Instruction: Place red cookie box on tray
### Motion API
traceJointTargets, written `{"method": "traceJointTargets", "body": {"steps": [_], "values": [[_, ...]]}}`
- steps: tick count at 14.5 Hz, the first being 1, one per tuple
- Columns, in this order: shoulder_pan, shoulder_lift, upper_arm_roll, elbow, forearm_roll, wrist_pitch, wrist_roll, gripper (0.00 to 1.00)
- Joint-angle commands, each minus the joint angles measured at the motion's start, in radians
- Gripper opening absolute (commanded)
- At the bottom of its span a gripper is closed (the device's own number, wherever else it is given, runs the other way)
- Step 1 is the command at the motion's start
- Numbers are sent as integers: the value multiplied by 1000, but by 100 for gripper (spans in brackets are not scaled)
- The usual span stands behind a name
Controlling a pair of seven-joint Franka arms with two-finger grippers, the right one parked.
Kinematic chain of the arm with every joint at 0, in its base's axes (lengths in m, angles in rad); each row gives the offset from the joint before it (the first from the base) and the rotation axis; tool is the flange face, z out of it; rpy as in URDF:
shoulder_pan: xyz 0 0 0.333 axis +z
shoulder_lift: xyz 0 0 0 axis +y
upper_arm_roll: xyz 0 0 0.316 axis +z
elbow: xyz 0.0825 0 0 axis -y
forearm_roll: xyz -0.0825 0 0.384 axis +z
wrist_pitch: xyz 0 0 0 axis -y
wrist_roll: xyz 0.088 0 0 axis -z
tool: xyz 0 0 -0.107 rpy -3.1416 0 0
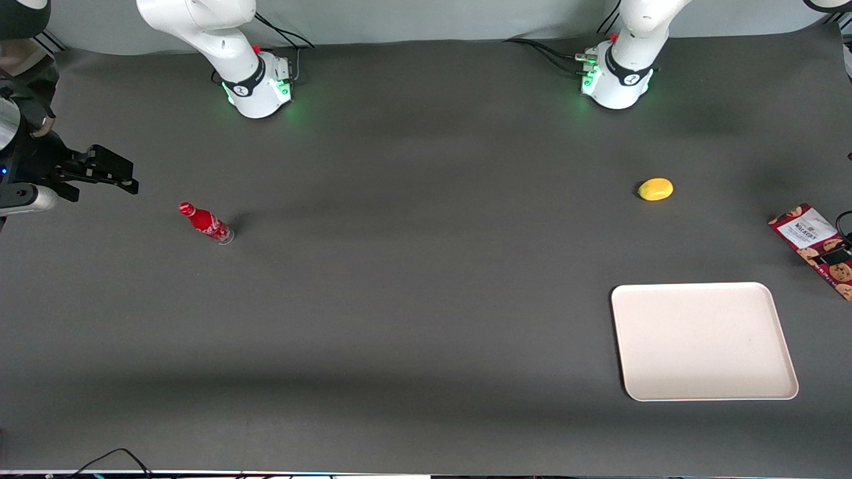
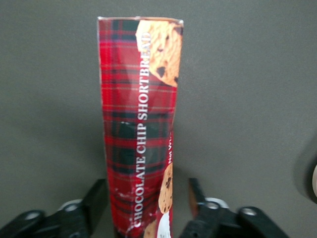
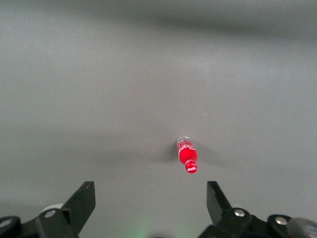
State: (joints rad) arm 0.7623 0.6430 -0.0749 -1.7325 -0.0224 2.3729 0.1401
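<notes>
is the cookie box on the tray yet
No. The box lies on the table apart from the tray, with the gripper straddling one end.

red cookie box: "CHOCOLATE CHIP SHORTBREAD" | label panel: "WALKERS"

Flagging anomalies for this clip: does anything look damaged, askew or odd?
The long dark-red tartan cookie box looks dented and scuffed along one edge, between the left hand's fingers. It sits partly out of the front view, skewed to the cream-white rectangular tray.
</notes>
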Motion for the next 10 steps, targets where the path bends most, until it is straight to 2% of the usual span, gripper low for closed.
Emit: {"method": "traceJointTargets", "body": {"steps": [1, 6, 10], "values": [[8, -11, 0, -16, -16, 14, 32, 0], [12, -25, 0, -16, -37, 5, 27, 0], [-11, -121, -11, 14, -36, -52, -3, 0]]}}
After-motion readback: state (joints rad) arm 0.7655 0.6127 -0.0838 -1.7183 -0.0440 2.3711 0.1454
